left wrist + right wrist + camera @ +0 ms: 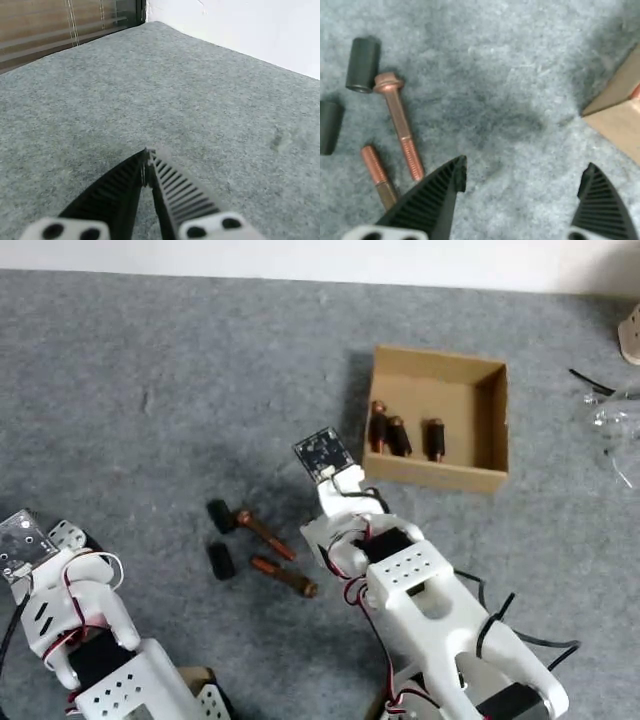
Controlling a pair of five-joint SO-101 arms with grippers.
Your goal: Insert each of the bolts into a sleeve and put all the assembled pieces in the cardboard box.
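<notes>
My right hand (525,169), spread wide, hangs above the table (520,75) between the cardboard box (436,476) and two loose bolts (283,576); I should centre over the flange-headed bolt (400,131), clear of the sleeves (362,65), before closing.
</notes>
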